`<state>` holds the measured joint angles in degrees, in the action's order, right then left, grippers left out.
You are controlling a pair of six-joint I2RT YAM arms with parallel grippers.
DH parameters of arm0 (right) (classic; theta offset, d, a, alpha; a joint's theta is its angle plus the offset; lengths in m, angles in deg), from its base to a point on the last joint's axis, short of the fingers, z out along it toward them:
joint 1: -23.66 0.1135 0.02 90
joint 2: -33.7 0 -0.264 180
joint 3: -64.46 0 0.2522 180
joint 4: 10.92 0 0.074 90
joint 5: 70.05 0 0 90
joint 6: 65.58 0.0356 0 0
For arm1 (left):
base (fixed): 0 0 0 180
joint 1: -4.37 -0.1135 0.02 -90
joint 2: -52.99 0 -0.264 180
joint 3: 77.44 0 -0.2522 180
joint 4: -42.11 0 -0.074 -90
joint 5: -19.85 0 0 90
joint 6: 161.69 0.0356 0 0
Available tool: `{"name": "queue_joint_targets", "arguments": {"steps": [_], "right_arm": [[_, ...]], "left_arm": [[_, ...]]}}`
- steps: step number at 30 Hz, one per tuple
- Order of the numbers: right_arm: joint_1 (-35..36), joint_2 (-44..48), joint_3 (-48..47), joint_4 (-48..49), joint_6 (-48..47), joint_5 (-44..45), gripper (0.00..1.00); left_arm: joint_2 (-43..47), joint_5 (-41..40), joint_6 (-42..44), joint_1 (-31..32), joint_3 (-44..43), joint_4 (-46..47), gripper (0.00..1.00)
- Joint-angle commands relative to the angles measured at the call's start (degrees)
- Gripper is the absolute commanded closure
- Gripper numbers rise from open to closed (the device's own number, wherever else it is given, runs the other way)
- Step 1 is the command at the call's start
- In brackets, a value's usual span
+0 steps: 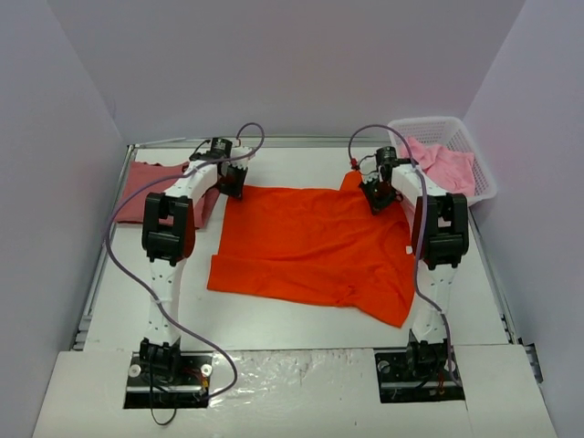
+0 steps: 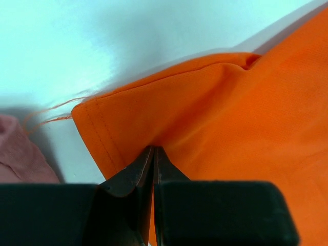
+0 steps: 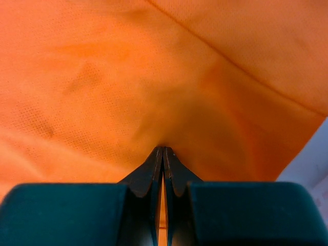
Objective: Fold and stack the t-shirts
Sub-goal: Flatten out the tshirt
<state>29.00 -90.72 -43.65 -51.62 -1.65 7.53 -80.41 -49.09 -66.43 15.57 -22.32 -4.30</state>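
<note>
Orange-red t-shirt [image 1: 310, 242] spread out mid-surface [image 1: 292, 319] | left fingers [image 2: 134, 175] clamped on its far left corner (hem stitching just beside them) | right fingers [image 3: 149, 169] clamped on its far right edge | rose-red t-shirt [image 1: 151, 187] far left | pink t-shirt [image 1: 447, 164] in basket [image 1: 436, 122]

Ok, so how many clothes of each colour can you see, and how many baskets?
orange-red t-shirt: 1
dusty rose-red t-shirt: 1
pink cloth pile: 1 (I cannot tell how many shirts are in it)
white basket: 1
Total: 4 things
</note>
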Motion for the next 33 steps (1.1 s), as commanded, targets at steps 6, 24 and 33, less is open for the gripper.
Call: {"name": "queue_joint_targets", "arguments": {"steps": [6,24,33], "right_arm": [[0.5,-5.8,-9.3,-1.1,-0.5,1.4,1.0],[0.9,-25.1,-37.2,-1.3,0.9,2.8,1.0],[1.2,-18.2,-31.4,-1.2,-0.4,1.7,1.0]], "left_arm": [[-7.7,-7.4,-2.7,0.4,-16.8,-8.9,0.98],[-18.2,-18.2,-0.3,0.4,-35.1,-8.2,0.98],[-17.9,-21.1,2.6,1.1,-37.7,-8.3,0.97]]}}
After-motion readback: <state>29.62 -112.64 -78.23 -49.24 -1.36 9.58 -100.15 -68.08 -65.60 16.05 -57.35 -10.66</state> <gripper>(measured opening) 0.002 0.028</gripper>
